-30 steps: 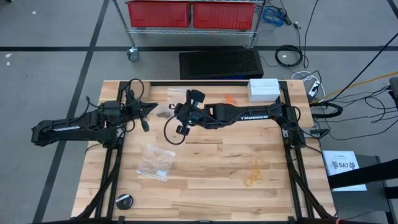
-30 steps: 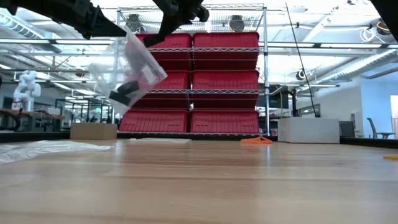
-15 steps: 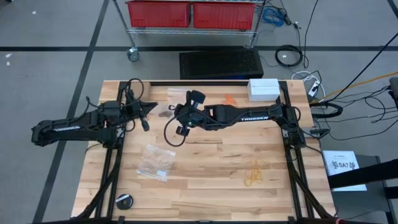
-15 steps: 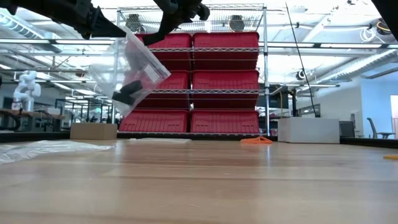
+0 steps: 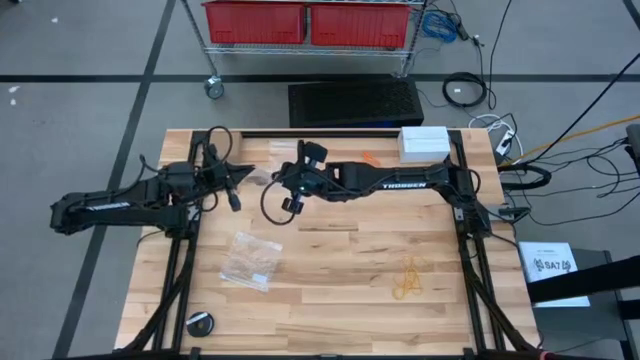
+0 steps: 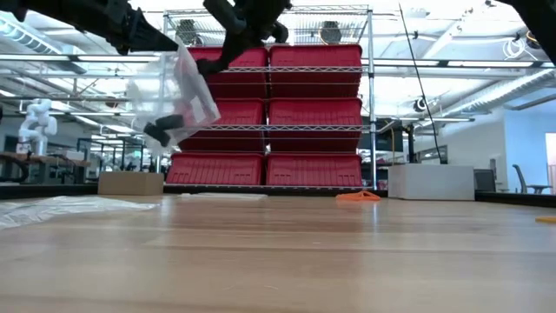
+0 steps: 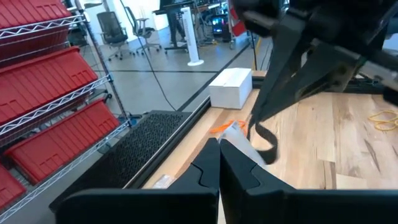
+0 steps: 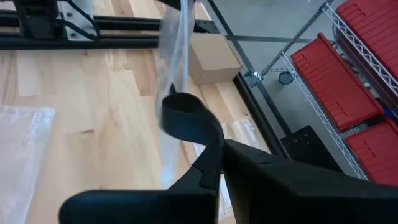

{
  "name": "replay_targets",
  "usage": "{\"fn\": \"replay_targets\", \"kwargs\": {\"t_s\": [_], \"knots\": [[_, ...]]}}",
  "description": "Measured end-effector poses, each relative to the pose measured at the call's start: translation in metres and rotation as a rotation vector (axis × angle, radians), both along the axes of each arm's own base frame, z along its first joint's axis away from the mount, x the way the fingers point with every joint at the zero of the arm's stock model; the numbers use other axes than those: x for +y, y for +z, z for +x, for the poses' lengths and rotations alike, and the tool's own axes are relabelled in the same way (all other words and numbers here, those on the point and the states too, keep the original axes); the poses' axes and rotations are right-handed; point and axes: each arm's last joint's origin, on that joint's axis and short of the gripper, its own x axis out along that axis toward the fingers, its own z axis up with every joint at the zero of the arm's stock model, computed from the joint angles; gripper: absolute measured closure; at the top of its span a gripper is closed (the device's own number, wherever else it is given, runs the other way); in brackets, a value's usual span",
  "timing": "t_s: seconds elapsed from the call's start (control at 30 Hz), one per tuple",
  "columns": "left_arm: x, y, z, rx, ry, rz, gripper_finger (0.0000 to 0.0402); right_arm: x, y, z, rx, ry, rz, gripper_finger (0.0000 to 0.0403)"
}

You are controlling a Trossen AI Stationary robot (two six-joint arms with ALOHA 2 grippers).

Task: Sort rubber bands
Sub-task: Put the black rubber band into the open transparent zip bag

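- Holding a clear bag (image 6: 178, 91) up off the table (image 5: 340, 290) with the left arm: left gripper (image 5: 243, 171) pinching one edge, right gripper (image 5: 283, 178) pinching a black rubber band.
- Black rubber bands (image 6: 159, 130) are sitting inside the bag, hanging below and between the two grippers, roughly equally near each.
- Yellow rubber bands (image 5: 408, 279) are lying on the near right of the table, nearer the right arm; orange rubber bands (image 5: 371, 159) are lying at the far edge.
- "TROSSEN" is reading on the right arm.

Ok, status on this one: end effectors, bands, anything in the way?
Right end effector shut on a black band, left one on a clear bag held aloft. Black bands inside it. Orange bands and tan bands on table. Nothing blocking.
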Motion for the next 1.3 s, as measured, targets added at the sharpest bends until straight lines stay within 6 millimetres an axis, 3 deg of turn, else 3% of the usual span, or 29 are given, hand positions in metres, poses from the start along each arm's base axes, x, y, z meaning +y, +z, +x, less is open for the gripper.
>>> {"fn": "replay_targets", "kwargs": {"t_s": [0.4,0.5,0.6,0.77,1.07,1.17,1.3], "knots": [[0.001,-0.002,0.004,0.015,-0.001,-0.004,0.0401,0.012,-0.008,0.005,0.010,0.043,0.020,0.0403],[0.001,-0.002,0.004,0.016,-0.001,-0.003,0.0401,0.016,-0.010,-0.004,0.099,0.063,0.029,0.0403],[0.001,-0.002,0.004,0.018,-0.002,-0.002,0.0401,0.018,-0.019,-0.016,0.248,0.111,0.149,0.0403],[0.001,-0.002,0.004,0.021,-0.003,0.003,0.0401,0.026,-0.058,-0.030,0.465,0.119,0.270,0.0403],[0.001,-0.002,0.004,0.024,-0.003,0.004,0.0401,0.043,-0.157,-0.048,0.529,0.198,0.442,0.0403],[0.001,-0.002,0.004,0.024,-0.004,0.004,0.0401,0.049,-0.173,-0.054,0.520,0.186,0.443,0.0403],[0.001,-0.002,0.004,0.023,-0.003,0.003,0.0401,0.054,-0.173,-0.056,0.500,0.151,0.472,0.0378]]}}
